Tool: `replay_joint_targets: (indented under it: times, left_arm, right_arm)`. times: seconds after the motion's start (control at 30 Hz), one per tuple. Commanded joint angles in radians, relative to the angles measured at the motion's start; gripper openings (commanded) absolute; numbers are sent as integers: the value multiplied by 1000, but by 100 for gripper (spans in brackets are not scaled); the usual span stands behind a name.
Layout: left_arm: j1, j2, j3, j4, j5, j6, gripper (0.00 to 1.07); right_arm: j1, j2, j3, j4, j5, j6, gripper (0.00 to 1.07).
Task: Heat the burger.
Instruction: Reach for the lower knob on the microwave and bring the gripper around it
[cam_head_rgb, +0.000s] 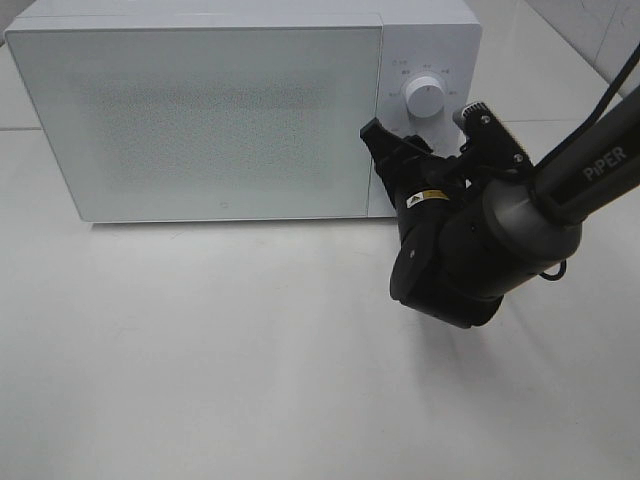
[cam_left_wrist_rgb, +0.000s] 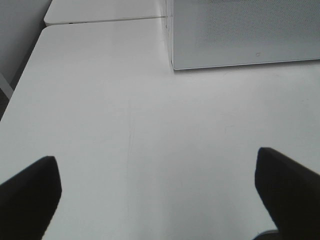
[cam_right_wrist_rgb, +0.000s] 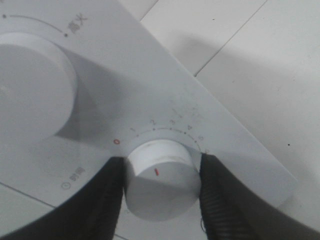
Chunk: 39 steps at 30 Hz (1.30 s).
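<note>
Burger was not seen in any view; the microwave door was shut. The timer knob was clamped by the right claw; the left claw was held wide over the counter.

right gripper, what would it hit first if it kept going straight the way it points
Likely the panel behind the timer knob; the right gripper has its fingers on that knob's sides.

The microwave and table are viewed steeply from above. From the left wrist, the table is skimmed toward the microwave door. The timer knob is framed closely inside the right gripper; the control panel is shared overhead.
</note>
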Motion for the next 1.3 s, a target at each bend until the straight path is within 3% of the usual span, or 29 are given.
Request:
replay_joint_targets:
  times: [0.03, 1.3]
  left_arm:
    - [2, -17, 3, -3, -13, -6, 98]
    - [2, -17, 3, -3, -13, -6, 98]
  right_arm:
    - [-10, -12, -44, -201, -128, 55, 11]
    - [-10, -12, -44, -221, -135, 579, 13]
